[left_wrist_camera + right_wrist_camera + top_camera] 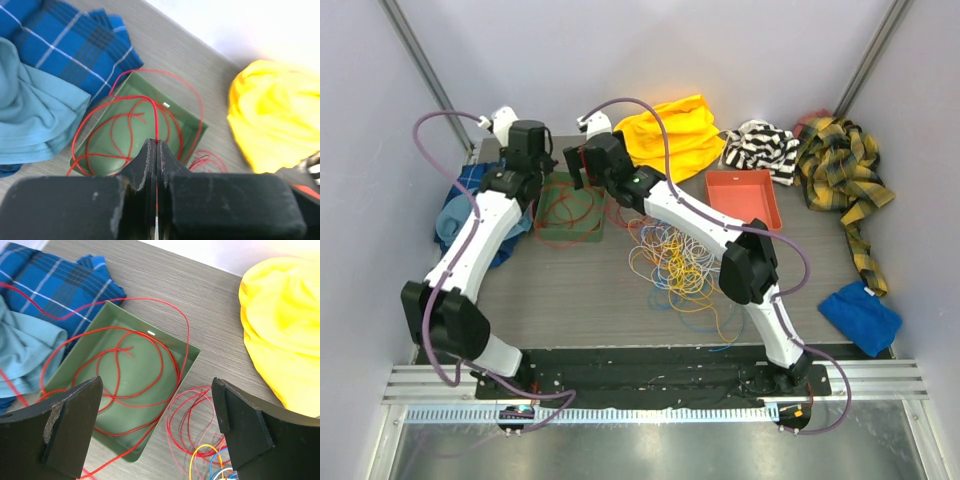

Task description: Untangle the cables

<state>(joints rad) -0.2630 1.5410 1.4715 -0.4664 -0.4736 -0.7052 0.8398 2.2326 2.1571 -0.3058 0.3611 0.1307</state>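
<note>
Up at eleven o'clock on the surface [590,290], hovering over the green tray [192,122] with both arms. Pinching one red cable [156,117] in the left claw [157,146], pads [145,162] pressed flat together on the strand. Looks like lifting it clear to drop its loops inside the tray, apart from the rest. Holding nothing in the right claw [156,390]: spread wide, poised above the tray, probably ready to catch the red loops [200,392] lying on the surface just beside it at four o'clock.

Left to sort, by the look of it: the main tangle of cables [678,265], yellow, orange, blue and white, mid-surface, at four o'clock from the tray.

Hard to count the red coils: one cable or several, no telling. Can't follow the pinched strand below the left pads, hidden by the claw body. Partly masked from overhead too, that tangle, behind the right forearm. Cropped at nine o'clock of the left wrist view: blue plaid cloth [75,40] and teal cloth [35,110].
</note>
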